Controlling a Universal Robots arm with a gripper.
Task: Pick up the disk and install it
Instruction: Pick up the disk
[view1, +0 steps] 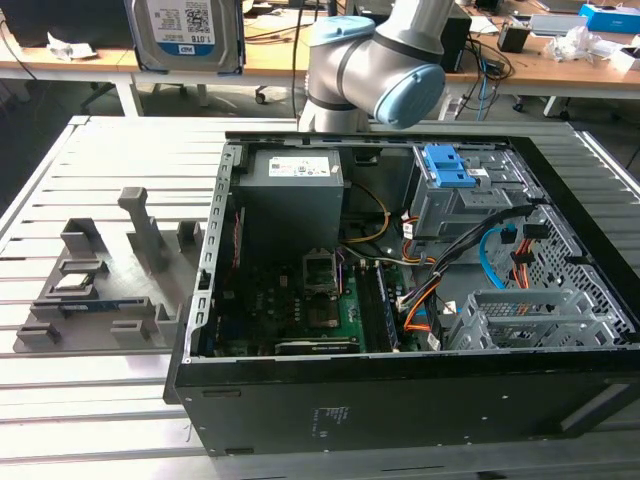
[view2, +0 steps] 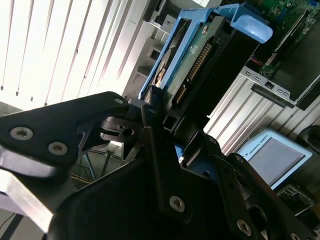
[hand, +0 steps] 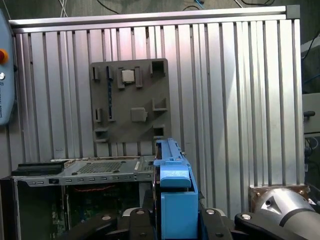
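A slatted metal table carries an open computer case, lying on its side with the boards and cables exposed. The arm rises behind the case. To the exterior view's left of the case sits a grey fixture. The disk is in the air – well above the table, to the exterior view's left of the arm, label side showing. The gripper has its black fingers clamped on one end of the disk – the blue rails run away from them. A small chip lies in the fixture.
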